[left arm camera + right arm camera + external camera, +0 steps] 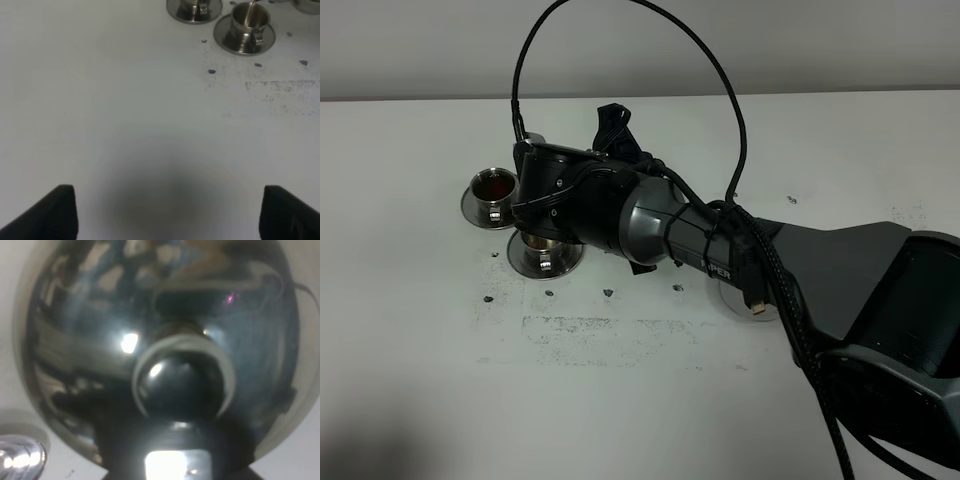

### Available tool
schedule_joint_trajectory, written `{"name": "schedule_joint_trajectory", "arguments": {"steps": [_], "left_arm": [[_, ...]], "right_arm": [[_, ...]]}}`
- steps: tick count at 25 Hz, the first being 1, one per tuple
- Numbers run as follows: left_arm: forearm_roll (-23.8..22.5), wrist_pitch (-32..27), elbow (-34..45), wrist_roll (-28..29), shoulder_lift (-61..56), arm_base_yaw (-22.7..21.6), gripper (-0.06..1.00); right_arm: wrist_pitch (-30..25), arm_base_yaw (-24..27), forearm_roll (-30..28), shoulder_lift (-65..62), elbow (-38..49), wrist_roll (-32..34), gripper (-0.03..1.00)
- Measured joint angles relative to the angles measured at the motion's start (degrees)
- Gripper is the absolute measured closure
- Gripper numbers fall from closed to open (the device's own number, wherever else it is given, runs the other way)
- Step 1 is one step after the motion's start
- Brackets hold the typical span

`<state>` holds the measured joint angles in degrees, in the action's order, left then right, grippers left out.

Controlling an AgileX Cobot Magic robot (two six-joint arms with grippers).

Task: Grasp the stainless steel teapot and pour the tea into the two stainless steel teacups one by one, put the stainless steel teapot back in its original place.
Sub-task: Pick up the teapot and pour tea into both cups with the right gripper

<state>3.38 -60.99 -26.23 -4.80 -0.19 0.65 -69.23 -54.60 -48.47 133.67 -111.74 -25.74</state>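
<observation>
Pouring into the second cup looks to be the step in hand. Your right arm (660,225) reaches across the surface (620,400), and its wrist view is filled by the stainless steel teapot (100,315), with the lid knob (180,382) just ahead of the right fingers. Those fingers are hidden behind the pot; they are closed down fully, and I judge them clamped on the handle.

The near teacup (542,250) sits directly under the fingers and pot. The far teacup (495,187), just beyond the fingers, shows brown liquid, so I take it as already filled. In the left wrist view a thin bright line meets the mouth of the near teacup; spout tip or stream, I cannot tell which.

The left fingers (65,212) are spread wide and hold nothing, with both cups well ahead of them.

Next move, as a judgement: hold the tilt until the near teacup has its share. Level the pot before you lift clear so nothing drips on the saucer. Then carry it back along the arm's side and set it down upright before you open the fingers.
</observation>
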Motion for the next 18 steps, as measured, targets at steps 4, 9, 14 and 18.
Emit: {"name": "schedule_joint_trajectory", "arguments": {"steps": [4, 9, 14, 18], "left_arm": [[0.0, 0.0, 0.0, 0.0, 0.0, 0.0, 0.22], [0.0, 0.0, 0.0, 0.0, 0.0, 0.0, 0.22], [0.0, 0.0, 0.0, 0.0, 0.0, 0.0, 0.22], [0.0, 0.0, 0.0, 0.0, 0.0, 0.0, 0.22]], "right_arm": [[0.0, 0.0, -0.1, 0.0, 0.0, -0.3, 0.8], [0.0, 0.0, -0.1, 0.0, 0.0, -0.8, 0.8], [0.0, 0.0, -0.1, 0.0, 0.0, -2.0, 0.8], [0.0, 0.0, -0.1, 0.0, 0.0, -3.1, 0.8]]}}
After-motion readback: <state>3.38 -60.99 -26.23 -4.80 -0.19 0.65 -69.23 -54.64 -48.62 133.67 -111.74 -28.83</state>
